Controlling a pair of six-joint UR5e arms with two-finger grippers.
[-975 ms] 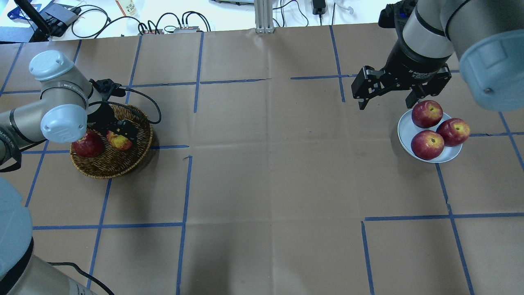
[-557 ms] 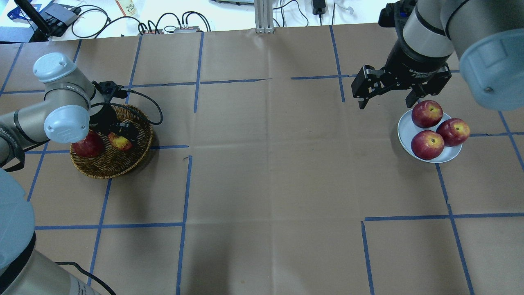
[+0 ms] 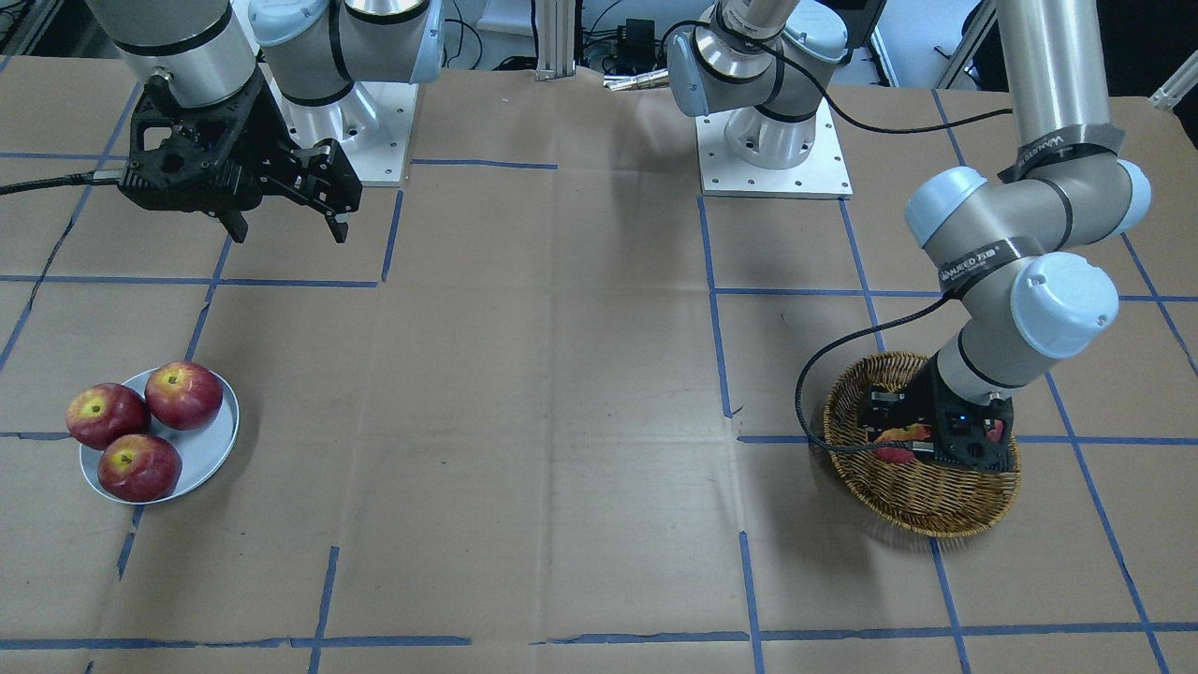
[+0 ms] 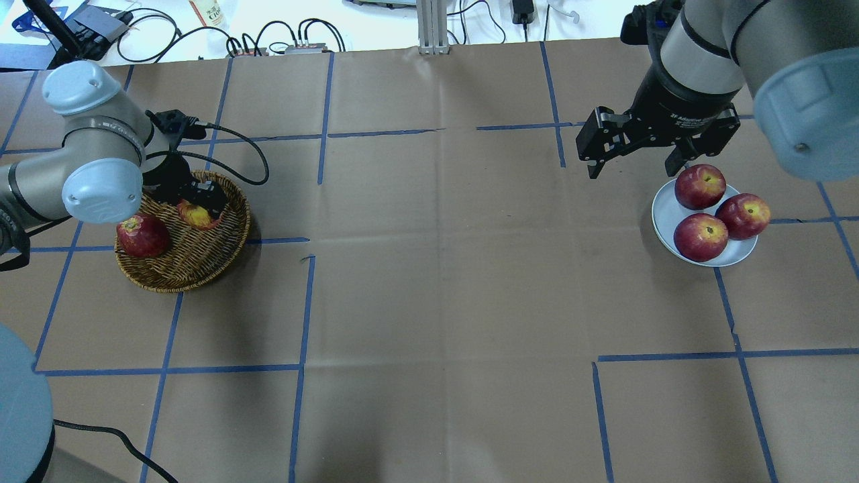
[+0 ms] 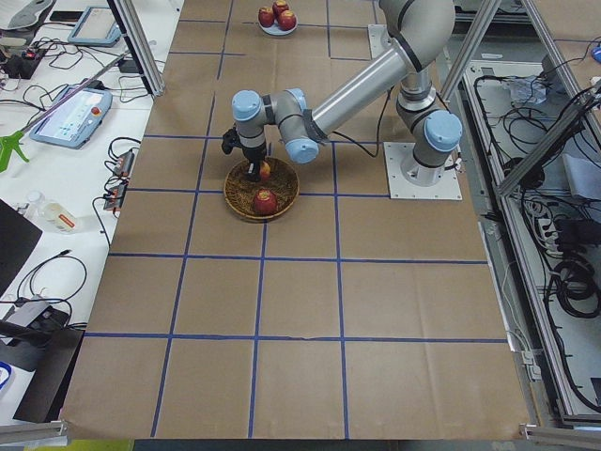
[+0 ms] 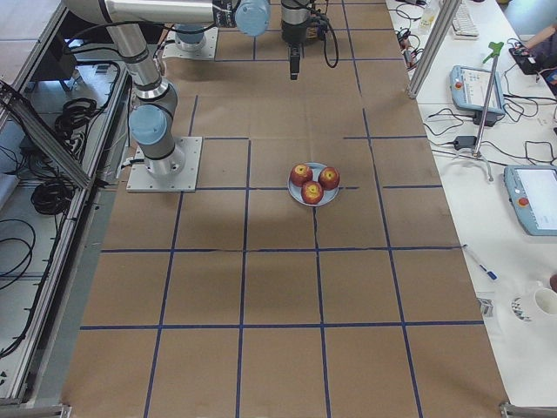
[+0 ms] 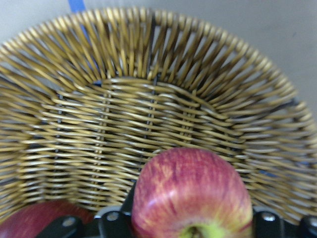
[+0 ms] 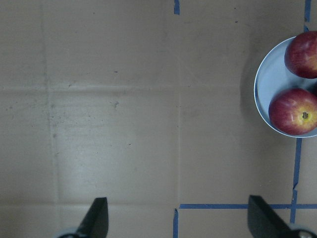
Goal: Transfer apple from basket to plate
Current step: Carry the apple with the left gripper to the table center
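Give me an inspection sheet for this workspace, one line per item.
Surface: table covered in brown paper with a blue tape grid.
Job's things: apple in the basket, gripped; plate far off at the robot's right.
Clutter: dark apple also in the basket; three apples on the plate.
Grippers: left gripper shut on the apple; right gripper open, above bare paper beside the plate.
Cables: black cable loops from the left wrist past the basket rim.
Surroundings: wires and a post beyond the far edge.
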